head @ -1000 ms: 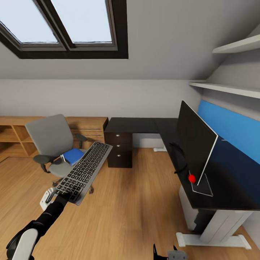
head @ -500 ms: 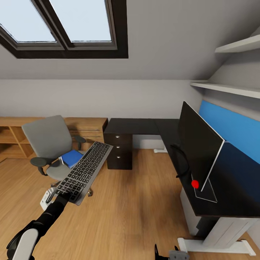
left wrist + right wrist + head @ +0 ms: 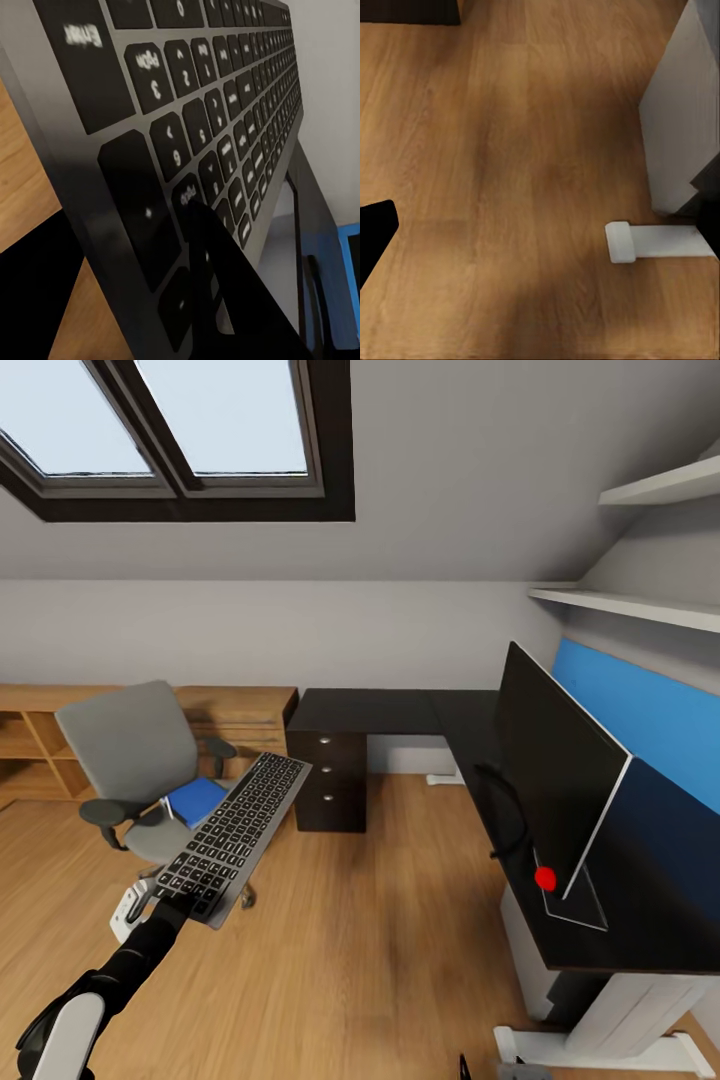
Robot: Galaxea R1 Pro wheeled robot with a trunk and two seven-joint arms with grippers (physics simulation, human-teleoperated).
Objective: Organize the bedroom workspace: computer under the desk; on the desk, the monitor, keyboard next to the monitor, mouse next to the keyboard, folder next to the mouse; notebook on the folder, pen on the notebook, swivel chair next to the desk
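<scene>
Bright, even daylight from the skylight (image 3: 190,420) (top-left of head view), no glare. Soft shadows on the wood floor (image 3: 370,950) under the desk (image 3: 400,710). Head view bends straight lines near its edges. In the left wrist view the nearest keys of the keyboard (image 3: 187,142) are blurred, legends unreadable.

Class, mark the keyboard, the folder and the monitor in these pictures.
keyboard (image 3: 232,838): head view, middle of its key field.
folder (image 3: 197,800): head view, blue cover, lying on the swivel chair seat.
monitor (image 3: 552,785): head view, middle of the black screen.
</scene>
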